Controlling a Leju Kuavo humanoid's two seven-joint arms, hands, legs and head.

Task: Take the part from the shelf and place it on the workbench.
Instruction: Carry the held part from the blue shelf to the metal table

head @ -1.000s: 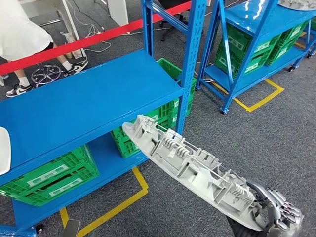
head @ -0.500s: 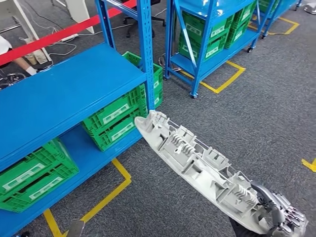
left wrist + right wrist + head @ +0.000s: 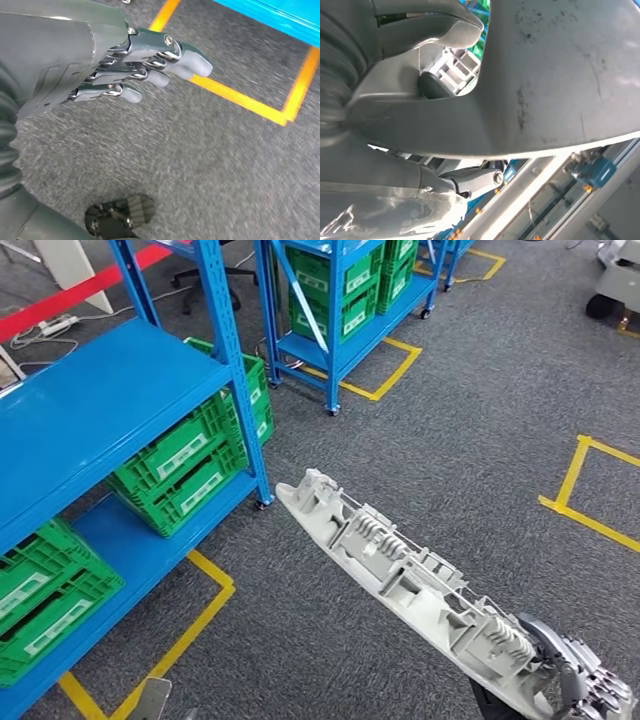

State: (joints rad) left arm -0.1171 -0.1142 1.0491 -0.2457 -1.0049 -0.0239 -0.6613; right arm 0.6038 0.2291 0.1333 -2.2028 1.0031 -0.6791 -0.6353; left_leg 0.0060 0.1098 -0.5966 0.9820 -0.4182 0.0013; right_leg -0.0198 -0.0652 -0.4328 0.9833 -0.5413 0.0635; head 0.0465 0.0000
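Part (image 3: 407,585) is in your right hand (image 3: 585,690), low on the right of the head view. It's a long grey moulded piece, ribbed and full of little pockets on the upper face. Your fingers wrap its near end, and the far end sticks out forward and to the left over the grey carpet (image 3: 468,420), well off the floor and tilted a bit upward. Your right wrist view gives the smooth back face of that piece (image 3: 561,75) close up, with the thick thumb (image 3: 433,25) on one side and a darker finger (image 3: 478,179) hooked under the other edge, so you've got a firm clasp on it.

Your left hand (image 3: 124,65) hangs over the carpet with nothing in it, fingers stretched out nearly straight and lying close side by side. Yellow floor tape (image 3: 241,97) runs just past the fingertips in that view, and the edge of a blue shelf board (image 3: 279,20) sits beyond it.

On the left of the head view you have the blue shelf (image 3: 98,410), with a bare upper deck. Green crates (image 3: 189,465) sit on its lower deck, another green crate (image 3: 45,595) further left. The carried piece is clear of that rack, its tip near the corner post (image 3: 241,390) but not touching. A second blue rack (image 3: 332,310) with more green crates stands behind. Yellow tape outlines (image 3: 585,490) mark the floor to the right. A red strip (image 3: 75,290) crosses the far left top.
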